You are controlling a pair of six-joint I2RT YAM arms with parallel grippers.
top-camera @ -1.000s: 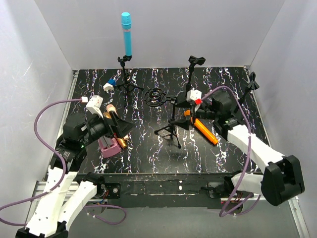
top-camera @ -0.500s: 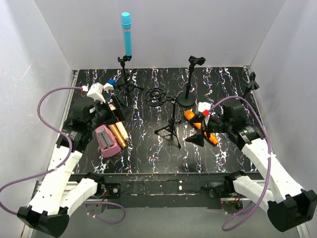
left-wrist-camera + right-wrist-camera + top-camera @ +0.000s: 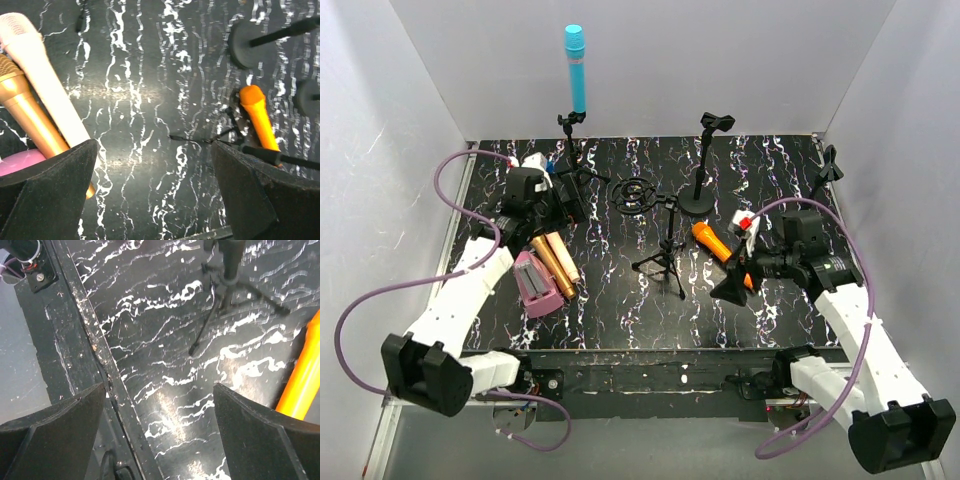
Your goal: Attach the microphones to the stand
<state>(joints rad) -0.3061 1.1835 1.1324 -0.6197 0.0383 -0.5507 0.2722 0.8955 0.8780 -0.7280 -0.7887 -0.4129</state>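
Note:
The cyan microphone [image 3: 575, 70] stands upright in the clip of the back-left tripod stand [image 3: 572, 150]. The orange microphone [image 3: 715, 243] lies on the table; it also shows in the left wrist view [image 3: 260, 117] and the right wrist view [image 3: 302, 375]. The golden-brown microphone [image 3: 545, 268] [image 3: 27, 115] and the pale pink microphone [image 3: 565, 262] [image 3: 45, 85] lie side by side at the left. My left gripper [image 3: 555, 205] [image 3: 155, 195] is open and empty behind them. My right gripper [image 3: 735, 280] [image 3: 160, 435] is open and empty, just in front of the orange microphone.
A flat pink box [image 3: 533, 283] lies left of the two microphones. An empty small tripod stand [image 3: 665, 245] stands mid-table, a round-base stand [image 3: 705, 165] behind it, another stand [image 3: 830, 165] at the back right. The table's front edge [image 3: 90, 340] is under my right gripper.
My left gripper has drawn back from over the two microphones towards the rear. My right gripper has pulled away from the orange microphone towards the front right.

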